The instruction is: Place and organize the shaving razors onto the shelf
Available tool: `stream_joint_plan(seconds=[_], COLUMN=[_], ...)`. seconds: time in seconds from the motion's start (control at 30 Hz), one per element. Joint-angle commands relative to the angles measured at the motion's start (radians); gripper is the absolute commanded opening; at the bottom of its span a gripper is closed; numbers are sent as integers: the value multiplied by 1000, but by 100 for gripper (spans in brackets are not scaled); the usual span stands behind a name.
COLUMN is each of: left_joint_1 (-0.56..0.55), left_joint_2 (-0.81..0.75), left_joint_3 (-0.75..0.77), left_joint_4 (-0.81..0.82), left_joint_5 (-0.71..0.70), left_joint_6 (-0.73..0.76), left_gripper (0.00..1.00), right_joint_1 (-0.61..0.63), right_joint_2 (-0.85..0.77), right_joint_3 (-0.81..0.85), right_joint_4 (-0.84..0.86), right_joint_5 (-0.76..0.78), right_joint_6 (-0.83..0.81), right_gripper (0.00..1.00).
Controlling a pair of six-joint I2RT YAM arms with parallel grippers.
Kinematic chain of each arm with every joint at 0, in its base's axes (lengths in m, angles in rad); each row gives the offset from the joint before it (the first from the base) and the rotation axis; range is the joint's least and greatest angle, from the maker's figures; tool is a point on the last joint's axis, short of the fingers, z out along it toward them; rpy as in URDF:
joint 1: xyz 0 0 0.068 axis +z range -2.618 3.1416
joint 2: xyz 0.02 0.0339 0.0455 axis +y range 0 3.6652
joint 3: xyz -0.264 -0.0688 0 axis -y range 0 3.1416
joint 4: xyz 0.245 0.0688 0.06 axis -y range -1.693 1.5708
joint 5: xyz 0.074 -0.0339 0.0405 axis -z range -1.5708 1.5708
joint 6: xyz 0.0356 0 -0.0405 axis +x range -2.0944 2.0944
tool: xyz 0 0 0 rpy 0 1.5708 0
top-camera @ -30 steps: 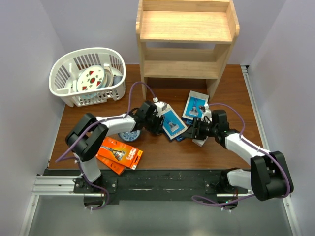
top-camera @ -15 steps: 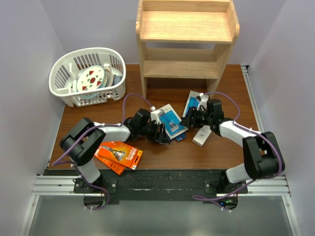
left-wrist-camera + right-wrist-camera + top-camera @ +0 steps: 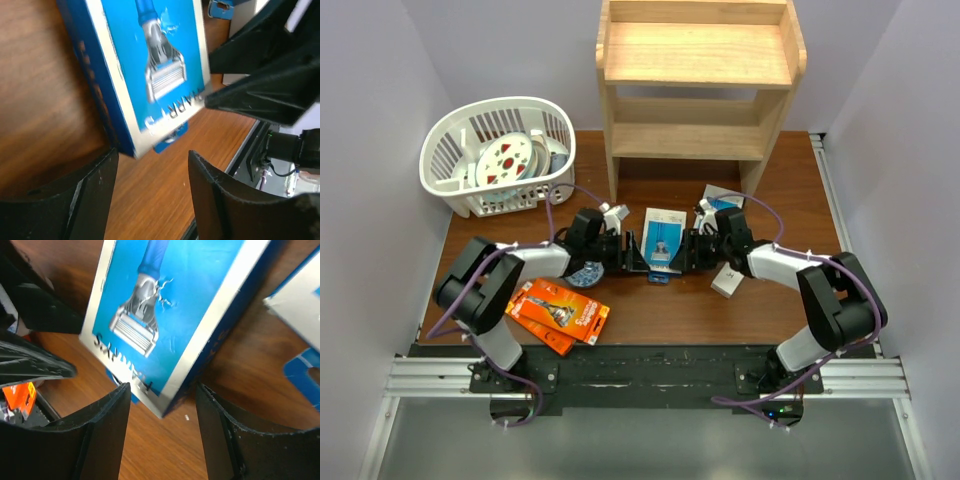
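A blue razor pack [image 3: 661,238] lies flat on the brown table in front of the pine shelf [image 3: 698,60]. My left gripper [image 3: 629,251] stands open at its left edge and my right gripper [image 3: 691,249] stands open at its right edge. In the left wrist view the pack [image 3: 150,65] has its near corner just ahead of the left gripper [image 3: 152,161], with bare wood between the fingers. In the right wrist view the pack's [image 3: 165,310] corner pokes just between the tips of the right gripper [image 3: 162,392]. Orange razor packs [image 3: 561,313] lie at the front left. Another blue pack [image 3: 723,195] is partly hidden behind the right arm.
A white slotted basket [image 3: 455,180] holding dishes stands at the back left. A small white box [image 3: 727,281] lies by the right forearm and a blue round object [image 3: 586,276] under the left forearm. Grey walls close in both sides.
The blue pack has turned from slanted to square with the table. The left gripper has opened wider at its left edge. The right gripper has swung left up to its right edge.
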Motion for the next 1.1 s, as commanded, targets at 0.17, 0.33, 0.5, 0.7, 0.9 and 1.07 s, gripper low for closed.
stream_joint_plan(seconds=[0.17, 0.33, 0.5, 0.7, 0.9, 1.07], left_joint_1=[4, 6, 6, 4, 6, 24], left_joint_2=[-28, 51, 111, 177, 234, 223], left_joint_3=[-195, -163, -155, -146, -140, -143], left_joint_4=[269, 371, 436, 512, 629, 709], left_joint_5=[48, 87, 90, 119, 170, 231], left_joint_6=[-118, -181, -226, -270, -325, -371], left_gripper=[62, 60, 56, 46, 17, 1], right_joint_1=[3, 5, 5, 3, -12, -128], right_joint_2=[55, 81, 76, 81, 64, 79], right_joint_3=[36, 53, 54, 45, 24, 3], right_joint_4=[-6, -12, -21, -10, -22, -70], right_joint_5=[105, 112, 116, 119, 112, -12], right_joint_6=[26, 27, 32, 70, 177, 336], right_gripper=[58, 58, 58, 59, 69, 76])
